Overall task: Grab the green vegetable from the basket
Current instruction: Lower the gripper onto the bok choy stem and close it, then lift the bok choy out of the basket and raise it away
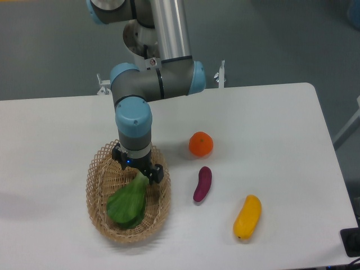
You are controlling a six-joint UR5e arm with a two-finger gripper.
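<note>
The green vegetable [126, 203] lies in the oval wicker basket [93, 191] at the table's front left, its dark leaves toward the front and its pale stalk pointing to the back right. My gripper [138, 169] points straight down over the stalk end, low inside the basket. Its two black fingers [157, 173] stand apart on either side of the stalk, so it is open. The stalk's tip is hidden under the gripper body.
To the right of the basket, an orange [201, 144], a purple eggplant-shaped piece [202, 184] and a yellow elongated fruit [247, 216] lie on the white table. The arm's base stands at the table's back edge.
</note>
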